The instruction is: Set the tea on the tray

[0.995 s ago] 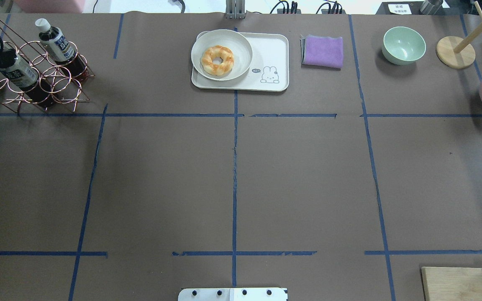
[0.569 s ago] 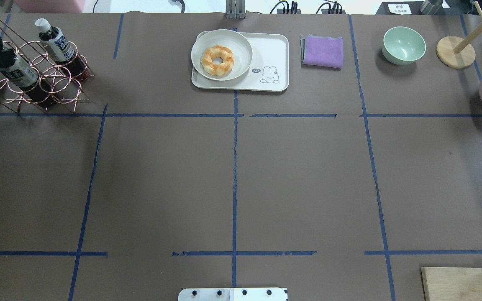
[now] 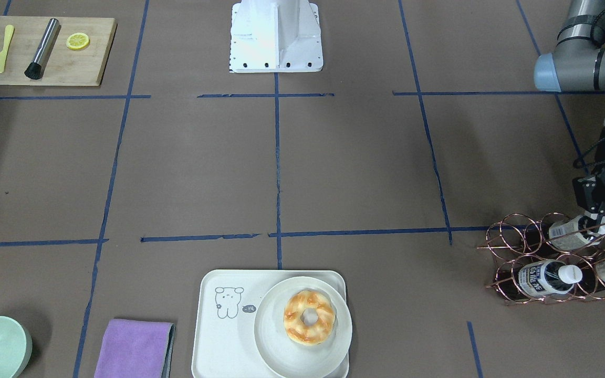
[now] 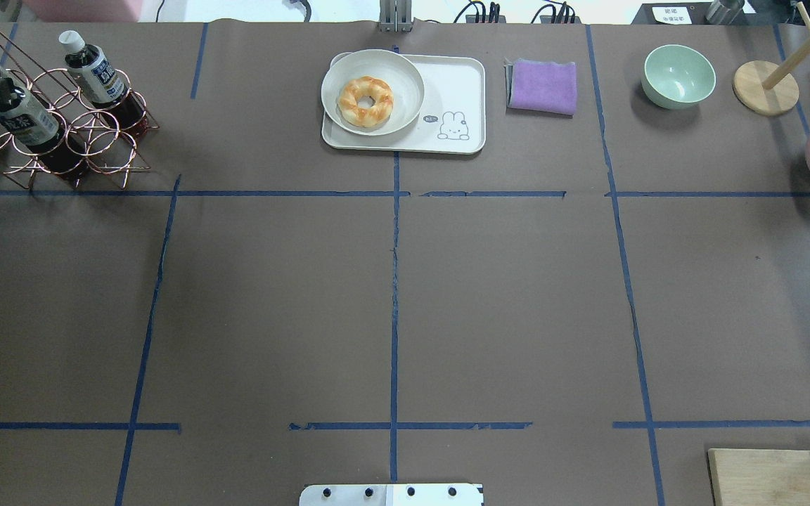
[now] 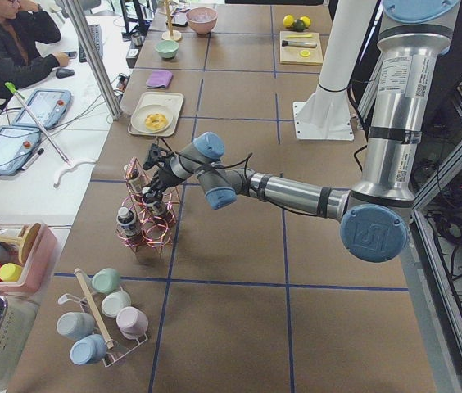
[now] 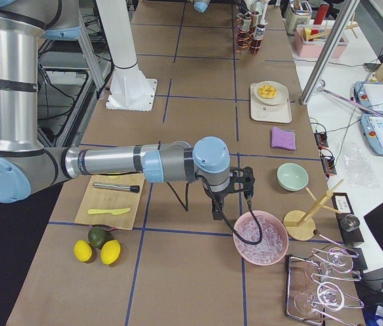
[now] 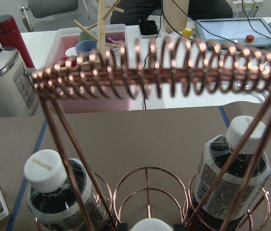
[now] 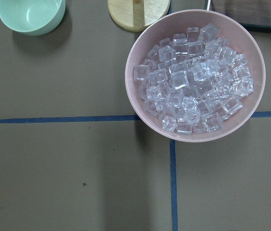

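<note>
My left gripper (image 3: 603, 218) is at the copper wire rack (image 3: 512, 247) at the table's far left. It is shut on the white cap of one tea bottle (image 4: 25, 123) that lies slanted in the rack. In the left wrist view the cap (image 7: 150, 225) sits between the two fingertips. Two more tea bottles (image 7: 54, 187) (image 7: 234, 168) lie in the rack. The cream tray (image 4: 458, 84) stands at the back centre, with a round plate (image 4: 405, 70) and a doughnut (image 4: 365, 102) on its left half. My right gripper (image 6: 219, 199) hovers by the ice bowl; it is open.
A pink bowl of ice (image 8: 133, 96) lies under the right wrist camera. A green bowl (image 4: 679, 76), a purple cloth (image 4: 542, 86) and a wooden stand (image 4: 765, 88) line the back right. A wooden board (image 3: 92, 68) with tools lies near the robot's right.
The held tea bottle has shifted only slightly in the rack as my left gripper closed on it. Everything else is as before.
</note>
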Action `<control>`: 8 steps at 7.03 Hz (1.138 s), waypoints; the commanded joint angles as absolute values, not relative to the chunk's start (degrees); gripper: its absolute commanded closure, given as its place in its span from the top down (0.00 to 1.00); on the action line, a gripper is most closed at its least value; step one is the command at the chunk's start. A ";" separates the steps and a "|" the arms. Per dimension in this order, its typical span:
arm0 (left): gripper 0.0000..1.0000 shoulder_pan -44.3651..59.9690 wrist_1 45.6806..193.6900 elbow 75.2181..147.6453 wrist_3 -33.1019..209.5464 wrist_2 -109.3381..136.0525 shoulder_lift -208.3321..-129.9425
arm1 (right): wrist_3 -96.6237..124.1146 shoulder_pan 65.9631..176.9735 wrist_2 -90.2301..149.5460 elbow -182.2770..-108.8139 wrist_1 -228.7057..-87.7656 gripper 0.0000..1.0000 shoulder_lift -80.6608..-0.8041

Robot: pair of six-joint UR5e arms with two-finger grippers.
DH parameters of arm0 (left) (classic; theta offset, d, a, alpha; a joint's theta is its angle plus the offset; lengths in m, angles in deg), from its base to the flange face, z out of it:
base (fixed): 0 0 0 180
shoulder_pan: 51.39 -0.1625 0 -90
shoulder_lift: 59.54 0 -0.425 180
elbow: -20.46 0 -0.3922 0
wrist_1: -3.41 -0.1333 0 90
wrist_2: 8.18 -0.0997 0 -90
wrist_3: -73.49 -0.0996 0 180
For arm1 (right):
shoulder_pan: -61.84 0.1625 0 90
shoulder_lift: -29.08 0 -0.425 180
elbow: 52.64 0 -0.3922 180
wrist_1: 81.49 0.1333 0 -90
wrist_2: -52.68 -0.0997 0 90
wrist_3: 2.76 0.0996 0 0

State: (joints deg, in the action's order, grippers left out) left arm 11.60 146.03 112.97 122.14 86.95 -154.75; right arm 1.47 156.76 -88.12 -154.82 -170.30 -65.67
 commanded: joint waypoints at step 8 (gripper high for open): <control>0.00 15.05 143.94 119.51 121.92 89.82 -152.71 | 1.46 156.76 -88.12 -154.77 -170.35 1.00 -65.76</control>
State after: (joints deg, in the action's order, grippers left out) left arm 14.63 144.16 119.05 121.99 89.86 -152.84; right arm 1.46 156.79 -88.12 -154.78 -170.35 -65.73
